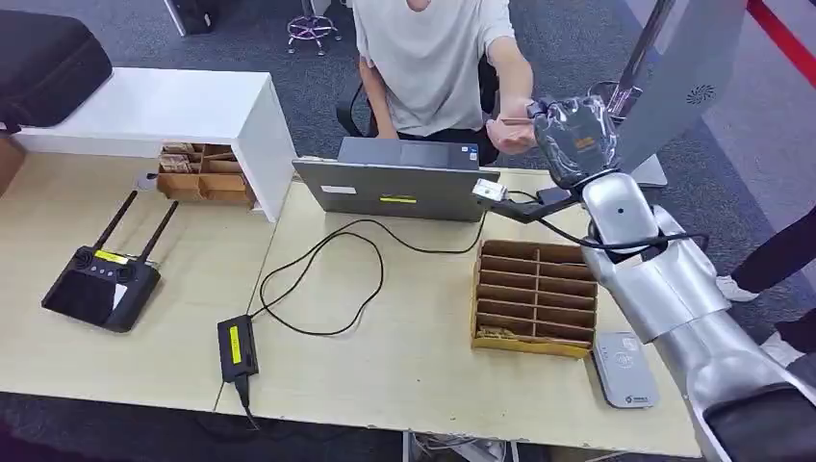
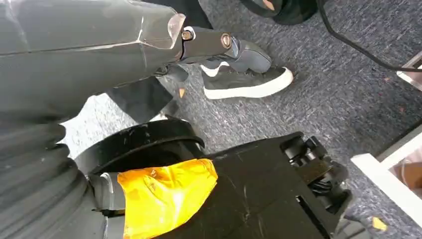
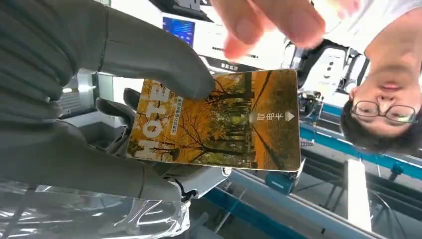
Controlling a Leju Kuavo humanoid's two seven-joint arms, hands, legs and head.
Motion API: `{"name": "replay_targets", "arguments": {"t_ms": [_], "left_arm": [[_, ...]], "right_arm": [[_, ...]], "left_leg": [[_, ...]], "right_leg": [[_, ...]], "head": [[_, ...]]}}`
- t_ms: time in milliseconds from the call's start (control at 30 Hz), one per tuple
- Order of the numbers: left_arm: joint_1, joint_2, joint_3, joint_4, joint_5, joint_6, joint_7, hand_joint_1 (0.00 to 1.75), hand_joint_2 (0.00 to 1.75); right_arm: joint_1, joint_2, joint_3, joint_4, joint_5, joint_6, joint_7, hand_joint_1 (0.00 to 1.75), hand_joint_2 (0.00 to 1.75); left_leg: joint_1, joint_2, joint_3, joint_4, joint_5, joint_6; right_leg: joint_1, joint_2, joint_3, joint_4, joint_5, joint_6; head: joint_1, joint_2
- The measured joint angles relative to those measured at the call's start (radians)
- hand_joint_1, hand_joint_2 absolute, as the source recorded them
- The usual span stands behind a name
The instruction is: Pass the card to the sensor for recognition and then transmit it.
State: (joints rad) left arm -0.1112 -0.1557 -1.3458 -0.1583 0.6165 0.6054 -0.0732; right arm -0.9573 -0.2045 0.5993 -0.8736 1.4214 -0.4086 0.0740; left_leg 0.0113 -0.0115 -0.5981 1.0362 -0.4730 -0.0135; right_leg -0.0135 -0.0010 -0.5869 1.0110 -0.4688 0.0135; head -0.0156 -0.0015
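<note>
The right hand (image 3: 99, 99) pinches one end of the thin, glossy orange autumn-tree plastic card (image 3: 219, 122), raised toward the person's hand (image 3: 268, 22); it looks light, stiff and slippery, best taken by its free end.

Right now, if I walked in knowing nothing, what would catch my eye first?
The dark grey right hand, stretched out beyond the table's far edge, holds an orange card up to a seated person, whose hand is reaching for it. On the table sit a laptop and a cardboard organizer.

One card (image 3: 219, 122), one laptop (image 1: 399, 180), two cardboard organizers (image 1: 532, 298)
</note>
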Motion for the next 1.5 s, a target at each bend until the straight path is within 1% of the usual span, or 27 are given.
{"name": "replay_targets", "arguments": {"t_ms": [67, 167, 267, 333, 467, 733, 767, 833, 867, 933, 1000, 1033, 1100, 1167, 1300, 1500], "left_arm": [[0.002, 0.002, -0.003, 0.000, -0.009, 0.000, 0.002, 0.00, 1.75], [0.005, 0.013, -0.016, 0.000, -0.033, 0.000, 0.001, 0.00, 1.75], [0.011, 0.025, -0.035, 0.000, -0.042, 0.004, -0.007, 0.00, 1.75], [0.011, 0.029, -0.044, 0.000, -0.044, 0.003, -0.007, 0.00, 1.75], [0.011, 0.031, -0.052, 0.000, -0.044, 0.003, -0.007, 0.00, 1.75], [0.011, 0.034, -0.057, 0.000, -0.043, 0.003, -0.007, 0.00, 1.75], [0.011, 0.035, -0.057, 0.000, -0.034, 0.003, -0.008, 0.00, 1.75], [0.005, 0.026, -0.045, 0.000, 0.032, 0.003, -0.009, 0.00, 1.75], [-0.003, 0.021, -0.034, -0.002, 0.064, 0.003, 0.008, 0.00, 1.75], [-0.024, 0.019, -0.022, -0.002, 0.079, 0.000, 0.037, 0.00, 1.75], [-0.032, 0.017, -0.019, -0.002, 0.080, 0.000, 0.037, 0.00, 1.75], [-0.030, 0.016, -0.018, -0.002, 0.081, 0.000, 0.037, 0.00, 1.75], [-0.022, 0.013, -0.015, -0.002, 0.082, 0.000, 0.036, 0.00, 1.75], [-0.017, 0.013, -0.014, -0.002, 0.082, 0.000, 0.035, 0.00, 1.75], [-0.016, 0.013, -0.008, -0.002, 0.085, 0.000, 0.032, 0.00, 1.75], [-0.014, 0.013, -0.002, -0.002, 0.090, 0.000, 0.028, 0.00, 1.75]], "right_arm": [[0.017, -0.023, -0.005, -0.013, -0.006, -0.004, 0.004, 1.75, 1.75], [0.062, -0.089, -0.023, -0.061, -0.022, -0.006, -0.002, 1.75, 1.75], [0.109, -0.145, -0.050, -0.110, -0.036, -0.008, -0.014, 1.75, 1.75], [0.127, -0.169, -0.060, -0.131, -0.038, -0.007, -0.014, 1.75, 1.75], [0.144, -0.195, -0.069, -0.156, -0.038, -0.006, -0.015, 1.75, 1.75], [0.155, -0.209, -0.079, -0.177, -0.038, 0.000, -0.017, 1.75, 1.75], [0.155, -0.209, -0.079, -0.177, -0.039, 0.000, -0.027, 1.75, 1.75], [0.138, -0.175, -0.075, -0.167, -0.026, 0.006, -0.071, 1.75, 1.75], [0.111, -0.133, -0.064, -0.142, -0.005, 0.020, -0.058, 1.75, 1.75], [0.051, -0.042, -0.031, -0.075, 0.015, 0.025, -0.021, 1.75, 1.75], [0.020, 0.010, -0.009, -0.037, 0.013, 0.017, -0.015, 1.75, 1.75], [0.009, 0.025, -0.001, -0.021, 0.010, 0.012, -0.015, 1.75, 1.75], [-0.008, 0.046, 0.007, 0.003, 0.005, 0.009, -0.016, 1.75, 1.75], [-0.016, 0.063, 0.014, 0.021, 0.003, 0.005, -0.020, 1.75, 1.75], [-0.021, 0.082, 0.027, 0.042, -0.003, 0.004, -0.022, 1.75, 1.75], [-0.027, 0.097, 0.039, 0.051, -0.006, 0.013, -0.022, 1.75, 1.75]], "left_leg": [[0.000, -0.001, 0.000, 0.000, 0.000, 0.000], [0.000, -0.007, -0.003, 0.000, 0.000, 0.001], [0.000, -0.007, -0.003, 0.000, 0.000, 0.001], [0.000, -0.006, -0.003, 0.000, 0.000, 0.001], [0.000, -0.004, -0.003, 0.000, 0.000, 0.001], [0.000, -0.004, -0.003, 0.000, 0.000, 0.001], [0.000, -0.005, -0.004, 0.000, 0.000, 0.001], [0.000, -0.003, -0.005, -0.001, 0.000, 0.001], [0.000, 0.001, -0.003, -0.001, 0.001, 0.001], [0.000, 0.013, 0.000, -0.001, 0.001, 0.001], [0.001, 0.012, 0.001, -0.001, 0.001, 0.000], [0.002, 0.005, 0.000, -0.001, 0.003, -0.002], [0.002, 0.000, -0.003, -0.001, 0.004, -0.002], [0.002, 0.001, -0.003, -0.001, 0.004, -0.002], [0.001, 0.001, -0.003, -0.001, 0.004, -0.002], [0.001, 0.000, -0.003, -0.001, 0.004, -0.002]], "right_leg": [[0.000, -0.002, 0.000, 0.000, 0.000, 0.000], [0.000, -0.009, 0.001, -0.001, -0.001, 0.001], [0.000, -0.008, 0.001, 0.000, -0.001, 0.001], [0.000, -0.008, 0.001, -0.001, -0.001, 0.001], [0.000, -0.006, 0.001, 0.000, -0.001, 0.001], [0.000, -0.007, 0.001, 0.000, -0.001, 0.001], [0.000, -0.007, 0.002, 0.001, -0.001, 0.001], [0.000, -0.005, 0.002, 0.001, -0.001, 0.001], [0.000, 0.000, 0.000, 0.001, 0.001, -0.001], [0.000, 0.012, -0.004, 0.001, 0.004, -0.001], [0.001, 0.010, -0.004, 0.001, 0.004, -0.001], [0.001, 0.005, -0.003, 0.002, 0.003, -0.001], [0.001, 0.000, -0.003, 0.002, 0.003, -0.001], [0.001, 0.001, -0.003, 0.002, 0.004, -0.001], [0.001, 0.002, -0.003, 0.001, 0.004, -0.001], [0.001, 0.001, -0.003, 0.001, 0.004, -0.001]], "head": [[0.000, 0.000], [0.000, 0.000], [0.000, 0.000], [0.000, 0.000], [0.000, 0.000], [0.000, 0.000], [0.000, 0.000], [0.003, 0.000], [0.004, 0.000], [0.001, 0.000], [-0.003, 0.000], [-0.002, 0.000], [-0.002, 0.000], [-0.002, 0.000], [-0.002, 0.000], [-0.002, 0.000]]}}
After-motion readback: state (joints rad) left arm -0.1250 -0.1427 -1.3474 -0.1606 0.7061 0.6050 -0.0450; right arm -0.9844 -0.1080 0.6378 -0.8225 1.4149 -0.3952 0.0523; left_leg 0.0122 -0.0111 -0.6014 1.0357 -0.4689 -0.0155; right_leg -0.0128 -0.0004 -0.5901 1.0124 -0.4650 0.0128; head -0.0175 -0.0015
